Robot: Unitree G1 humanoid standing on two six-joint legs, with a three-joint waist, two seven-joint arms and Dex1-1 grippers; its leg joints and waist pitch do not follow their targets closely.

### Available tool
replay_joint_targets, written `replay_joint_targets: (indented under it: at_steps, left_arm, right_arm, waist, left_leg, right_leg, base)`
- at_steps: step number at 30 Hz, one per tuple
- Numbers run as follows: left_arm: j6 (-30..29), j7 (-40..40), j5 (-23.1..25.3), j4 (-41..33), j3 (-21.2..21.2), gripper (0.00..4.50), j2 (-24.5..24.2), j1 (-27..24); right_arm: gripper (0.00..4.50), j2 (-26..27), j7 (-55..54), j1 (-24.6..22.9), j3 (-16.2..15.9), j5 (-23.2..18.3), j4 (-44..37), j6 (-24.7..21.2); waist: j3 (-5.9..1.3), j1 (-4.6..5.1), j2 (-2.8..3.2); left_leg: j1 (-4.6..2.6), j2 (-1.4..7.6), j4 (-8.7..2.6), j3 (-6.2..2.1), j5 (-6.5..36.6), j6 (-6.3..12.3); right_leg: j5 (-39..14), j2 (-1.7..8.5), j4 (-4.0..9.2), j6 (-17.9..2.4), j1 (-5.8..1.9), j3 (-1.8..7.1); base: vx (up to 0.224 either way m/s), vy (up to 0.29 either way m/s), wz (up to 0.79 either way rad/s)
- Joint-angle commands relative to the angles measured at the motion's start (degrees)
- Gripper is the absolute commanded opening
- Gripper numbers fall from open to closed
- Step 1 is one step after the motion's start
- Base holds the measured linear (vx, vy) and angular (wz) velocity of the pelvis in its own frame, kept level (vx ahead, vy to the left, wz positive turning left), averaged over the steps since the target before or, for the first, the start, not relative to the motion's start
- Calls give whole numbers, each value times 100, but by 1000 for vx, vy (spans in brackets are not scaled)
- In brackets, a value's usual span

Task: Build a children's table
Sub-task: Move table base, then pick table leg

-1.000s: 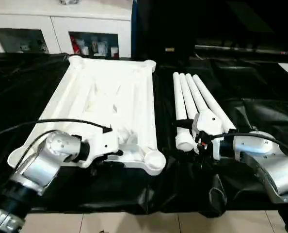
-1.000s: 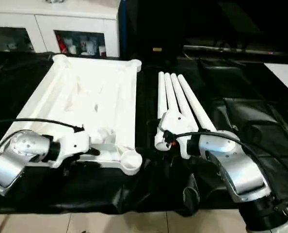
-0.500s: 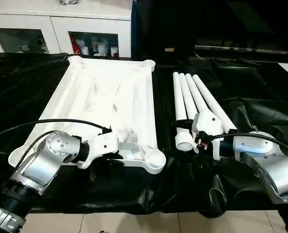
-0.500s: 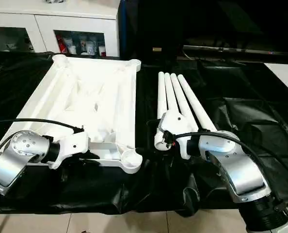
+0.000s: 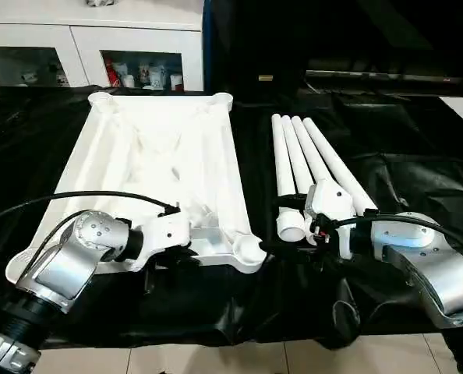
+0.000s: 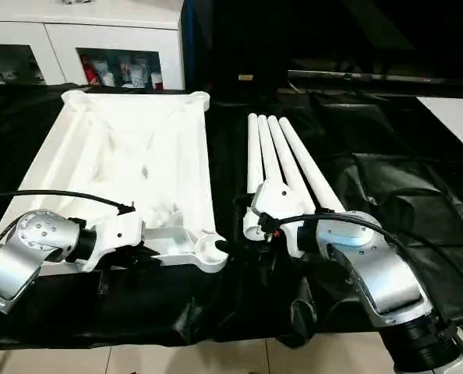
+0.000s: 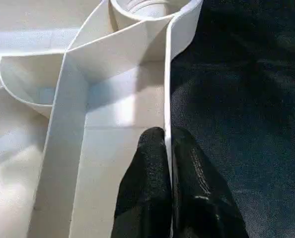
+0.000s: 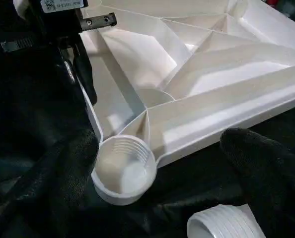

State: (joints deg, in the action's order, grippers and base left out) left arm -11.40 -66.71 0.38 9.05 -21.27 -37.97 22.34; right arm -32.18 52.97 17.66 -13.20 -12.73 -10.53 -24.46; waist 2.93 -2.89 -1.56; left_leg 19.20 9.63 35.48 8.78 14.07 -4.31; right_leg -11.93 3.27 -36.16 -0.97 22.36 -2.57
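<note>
Pinching the thin near rim of the table top (image 5: 157, 167), our left gripper (image 7: 168, 148) has one black finger on each side of that wall, closed hard on it, as the left wrist view shows. Just past its fingertips along the rim sits the near corner socket (image 8: 122, 168), a threaded round cup, open and with no leg in it. Beyond that the table top lies upside down, ribbed underside up, running away from the left gripper toward a white cabinet (image 5: 99, 47) with glass doors.

Across a strip of black sheet (image 5: 395, 164) covering the desk, our right gripper (image 8: 162, 163) stands wide open and holds nothing, one finger to each side of its wrist view, aimed at that same corner socket. Just beside it lies the threaded end of a table leg (image 8: 226, 225). The four table legs (image 5: 305, 160) rest side by side, their near ends close by the right gripper and their lengths pointing away from us.

We judge the step in hand to be steadying the top, with no leg yet fitted. Next we would close the right gripper around the nearest leg close to its threaded end, lift it, stand it over the socket and screw it in while the left holds the top.
</note>
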Motion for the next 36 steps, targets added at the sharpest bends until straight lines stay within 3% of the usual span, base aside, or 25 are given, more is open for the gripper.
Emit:
replay_joint_targets:
  at_steps: [1,9,14,17,19,21,27,30,32,33,35,36]
  left_arm:
    - [182,303,91,114,404,4,-170,35]
    - [848,579,218,755,637,4,-428,240]
    - [896,547,189,784,731,4,-579,213]
    - [1044,522,169,803,758,4,-638,128]
    - [985,426,-85,634,890,30,-568,26]
    - [903,379,-233,560,954,59,-513,15]
    - [664,181,-701,81,1126,108,-448,-101]
    - [451,128,-845,-324,1281,139,-659,-275]
    - [428,202,-897,-476,1470,142,-737,-344]
    - [328,253,-960,-560,1578,159,-760,-372]
    - [130,390,-1025,-748,1758,173,-799,-427]
    - [-34,463,-1077,-870,1837,180,-796,-449]
  right_arm:
    - [450,1,-26,-25,-29,50,-72,37]
    - [450,46,-46,10,-63,68,-25,73]
    - [450,56,-67,29,-66,86,21,119]
    - [450,65,-82,34,-53,99,40,140]
    - [450,76,-89,34,-50,93,50,143]
    - [450,80,-86,33,-57,89,45,140]
    - [450,100,-75,45,-65,41,27,81]
    - [450,192,-328,142,4,32,49,-261]
    - [450,314,-821,322,19,310,162,-613]
    - [450,434,-1147,471,54,445,291,-933]
    - [450,693,-1678,950,110,551,681,-2357]
    - [450,962,-2020,1168,334,492,973,-2689]
  waist:
    - [-278,-48,57]
    - [-298,-28,56]
    - [-358,-41,71]
    - [-361,-86,70]
    - [-350,-104,9]
    - [-344,-120,43]
    - [-316,-161,-2]
    - [-307,-196,-23]
    - [-291,-178,-6]
    - [-297,-162,3]
    - [-270,-108,-3]
    - [-258,-114,-6]
  left_leg:
    - [55,339,-507,-92,473,165]
    - [55,334,-500,-97,413,155]
    - [66,317,-438,-78,-183,298]
    - [71,318,-421,-66,-305,413]
    - [67,332,-435,-52,-200,417]
    - [66,336,-441,-60,-146,383]
    - [48,352,-463,-47,42,234]
    - [57,340,-464,-39,57,198]
    - [45,327,-472,-39,96,113]
    - [62,319,-475,-46,93,73]
    - [41,261,-491,-48,291,-113]
    - [32,269,-491,-43,470,-213]
  right_leg:
    - [-533,502,387,-1425,-295,322]
    - [-421,498,365,-1378,-299,319]
    - [595,474,260,-1567,-294,307]
    - [855,478,236,-1652,-283,300]
    - [712,488,247,-1659,-286,299]
    - [588,495,246,-1650,-281,298]
    - [312,500,266,-1621,-274,300]
    - [116,496,273,-1491,-275,313]
    - [-68,473,290,-1417,-249,313]
    - [-105,469,282,-1408,-259,307]
    - [-562,420,314,-1387,-253,310]
    - [-926,457,350,-1307,-235,330]
  base:
    - [0,0,0]
    - [0,0,0]
    - [0,0,0]
    - [0,0,0]
    - [0,0,0]
    - [0,0,0]
    - [0,0,0]
    - [0,0,0]
    - [0,0,0]
    - [0,0,0]
    - [0,0,0]
    - [0,0,0]
